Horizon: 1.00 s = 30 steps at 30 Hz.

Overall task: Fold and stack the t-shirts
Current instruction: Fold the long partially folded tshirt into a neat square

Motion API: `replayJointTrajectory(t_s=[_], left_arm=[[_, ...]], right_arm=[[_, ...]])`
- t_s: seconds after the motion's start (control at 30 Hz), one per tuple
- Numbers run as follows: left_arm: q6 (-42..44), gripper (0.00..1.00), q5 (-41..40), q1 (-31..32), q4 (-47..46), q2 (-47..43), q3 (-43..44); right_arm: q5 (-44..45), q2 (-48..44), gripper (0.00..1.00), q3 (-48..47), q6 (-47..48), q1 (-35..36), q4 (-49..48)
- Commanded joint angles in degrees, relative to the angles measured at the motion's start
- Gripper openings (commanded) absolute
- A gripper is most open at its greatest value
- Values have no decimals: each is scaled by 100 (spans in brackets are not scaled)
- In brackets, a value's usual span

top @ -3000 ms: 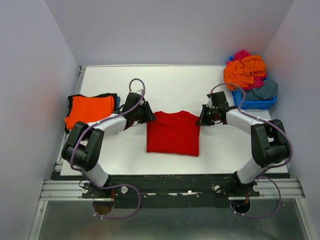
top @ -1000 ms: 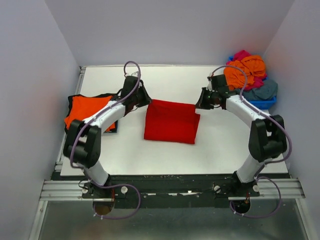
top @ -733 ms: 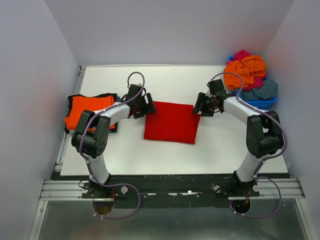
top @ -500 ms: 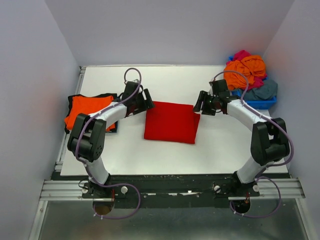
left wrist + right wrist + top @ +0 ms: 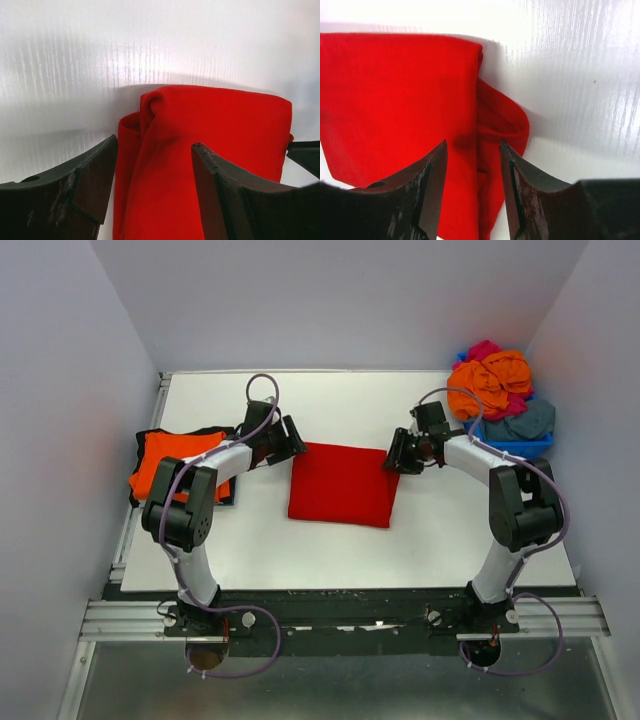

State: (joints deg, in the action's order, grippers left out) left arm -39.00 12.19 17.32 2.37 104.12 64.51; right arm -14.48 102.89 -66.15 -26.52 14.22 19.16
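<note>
I see the red t-shirt [image 5: 342, 483] lying mid-table as a soft, matte, roughly square fold on the glossy white table [image 5: 420, 540], whose surface shows fine ribbing up close. Its two far corners bunch into small rounded lumps where the layers overlap. My left gripper [image 5: 154, 148] and right gripper [image 5: 472, 146] sit at those corners, their hard dark fingers spread apart with cloth showing in the gap, pinching nothing. A flat orange t-shirt [image 5: 178, 461] rests on a black t-shirt [image 5: 205, 430] at the left edge, and crumpled shirts [image 5: 490, 380] heap over the blue plastic bin [image 5: 515, 447] at far right.
</note>
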Motion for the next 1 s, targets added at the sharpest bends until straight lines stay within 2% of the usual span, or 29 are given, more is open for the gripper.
replayJointTrajectory(t_s=[0.0,0.13,0.4,0.5,0.67,0.97], left_arm=[[86,73,319,-80,-114,311,369],[95,70,354,-132,-211,355,369],[68,56,574,-141,-316,513,483],[25,54,601,-141,-334,469,431],[-11,44,636,-141,-281,399,334],[-2,38,689,-141,-246,408,299]], right_arm=[[-29,292,55,-406,-20,-24,-97],[103,591,56,-994,121,-24,149],[156,1057,52,-1620,165,-33,475],[261,1093,52,-1629,156,-42,501],[235,1084,50,-1515,156,-42,545],[51,1154,45,-1260,95,-42,396]])
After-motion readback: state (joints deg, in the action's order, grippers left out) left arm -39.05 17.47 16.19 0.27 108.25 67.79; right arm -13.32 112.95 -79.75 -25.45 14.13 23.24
